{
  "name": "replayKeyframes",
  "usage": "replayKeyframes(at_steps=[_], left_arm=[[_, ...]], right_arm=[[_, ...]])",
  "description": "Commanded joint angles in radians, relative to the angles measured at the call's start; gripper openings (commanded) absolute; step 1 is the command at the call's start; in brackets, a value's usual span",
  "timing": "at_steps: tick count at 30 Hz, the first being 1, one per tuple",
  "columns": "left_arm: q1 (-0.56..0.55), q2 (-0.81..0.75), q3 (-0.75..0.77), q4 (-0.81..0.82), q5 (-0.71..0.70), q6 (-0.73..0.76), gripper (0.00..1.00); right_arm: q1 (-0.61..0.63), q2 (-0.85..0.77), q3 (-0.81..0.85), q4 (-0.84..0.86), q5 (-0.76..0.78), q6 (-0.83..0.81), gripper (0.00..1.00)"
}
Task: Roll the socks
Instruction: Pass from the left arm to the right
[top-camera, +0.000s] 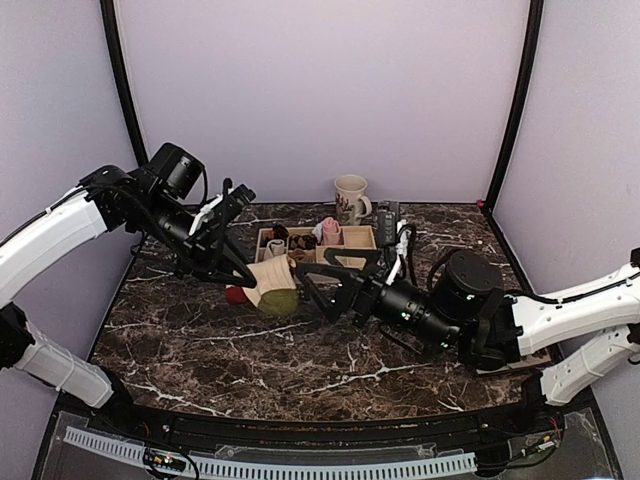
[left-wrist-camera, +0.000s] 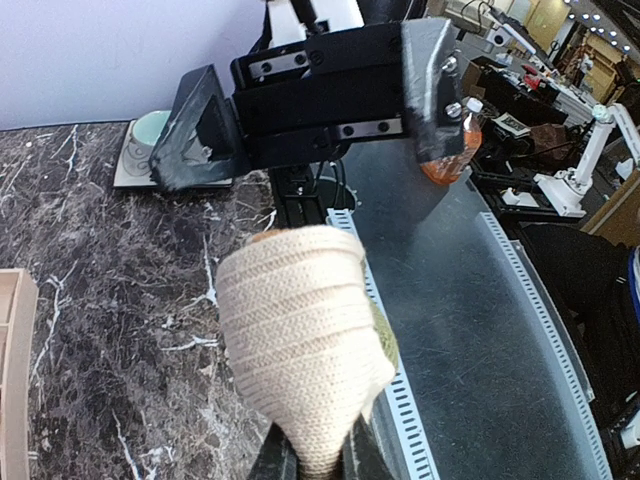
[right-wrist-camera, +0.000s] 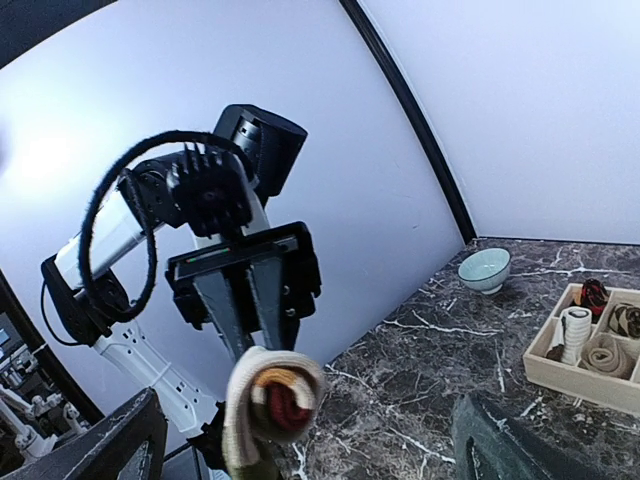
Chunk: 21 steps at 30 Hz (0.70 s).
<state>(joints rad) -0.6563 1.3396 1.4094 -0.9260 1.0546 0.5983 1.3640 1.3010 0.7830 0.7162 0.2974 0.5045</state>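
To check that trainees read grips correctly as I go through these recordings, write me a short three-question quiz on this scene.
1. True or false: the right gripper stands open.
2. What holds the tan sock roll? A the left gripper; B the right gripper; C neither.
3. Fill in: the mug stands just behind the wooden ___.
Key: 1 true; 2 A; 3 tray.

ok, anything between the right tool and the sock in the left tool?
Nothing. Right tool faces the rolled tan sock across bare air; left wrist view shows it.
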Motion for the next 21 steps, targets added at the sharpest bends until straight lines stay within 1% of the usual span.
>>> replayKeyframes(at_steps=[1, 6, 10, 12, 17, 18, 19, 21], left_arm=[[0.006, -0.044, -0.031, 0.043, -0.07, -0.01, 0.0], [0.006, -0.046, -0.038, 0.056, -0.006, -0.026, 0.0], [0.006, -0.028, -0.005, 0.038, 0.115, -0.033, 0.0], [0.006, -0.018, 0.018, 0.013, 0.2, -0.028, 0.0], [0.006, -0.001, 0.069, -0.037, 0.395, -0.036, 0.0], [0.006, 0.003, 0.077, -0.037, 0.427, -0.048, 0.0], [0.006, 0.007, 0.085, -0.035, 0.461, -0.061, 0.0], [0.006, 0.016, 0.094, -0.027, 0.533, -0.09, 0.0]], right_arm=[[0.009, -0.007, 0.029, 0.021, -0.069, -0.042, 0.99], [0.011, 0.065, 0.16, -0.06, -0.197, -0.117, 0.99], [0.011, 0.133, 0.275, -0.205, -0.183, -0.196, 0.99], [0.011, 0.143, 0.292, -0.21, -0.177, -0.239, 0.99], [0.012, 0.117, 0.276, -0.187, -0.227, -0.387, 0.99], [0.012, 0.108, 0.268, -0.175, -0.227, -0.413, 0.98], [0.012, 0.1, 0.264, -0.164, -0.233, -0.434, 0.95], [0.013, 0.094, 0.268, -0.149, -0.268, -0.488, 0.85]])
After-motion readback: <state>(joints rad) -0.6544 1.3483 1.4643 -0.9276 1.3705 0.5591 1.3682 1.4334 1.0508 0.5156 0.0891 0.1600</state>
